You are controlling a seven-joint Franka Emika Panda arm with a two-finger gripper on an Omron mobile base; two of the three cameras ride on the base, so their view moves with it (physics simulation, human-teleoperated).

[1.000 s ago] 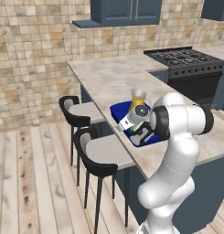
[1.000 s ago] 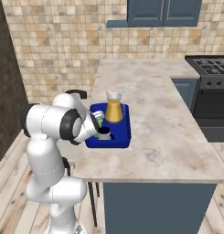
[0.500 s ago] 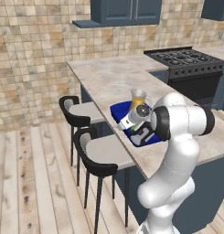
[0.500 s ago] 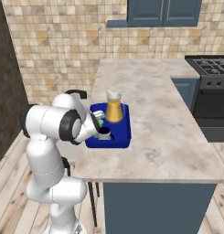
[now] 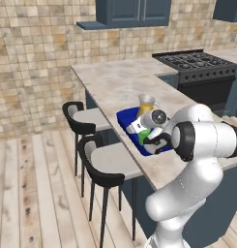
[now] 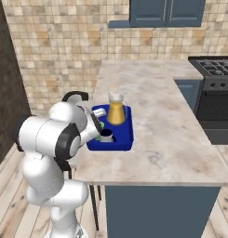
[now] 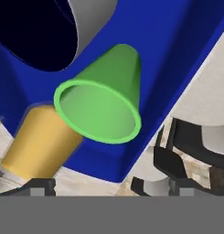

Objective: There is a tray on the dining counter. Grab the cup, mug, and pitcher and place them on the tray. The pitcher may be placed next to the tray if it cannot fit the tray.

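My hand (image 7: 106, 187) hangs over the near end of the tray (image 7: 177, 41), fingers (image 7: 40, 186) spread wide and holding nothing. Right under it, in the hand view, the cup (image 7: 102, 98) stands upright on the tray floor, its green mouth open toward me, free of both fingertips. Beside the cup, with a gap between them, is the orange-yellow lower part of the pitcher (image 7: 38, 141), and on the other side the dark mouth and pale rim of the mug (image 7: 54, 32). In the right base view, the mug (image 6: 106, 135) stands on the tray (image 6: 124, 139) just past my hand, the pitcher (image 6: 116, 109) further along it. The tray lies near the stool-side edge of the table (image 6: 162, 116); two bar stools (image 5: 98, 162) stand below
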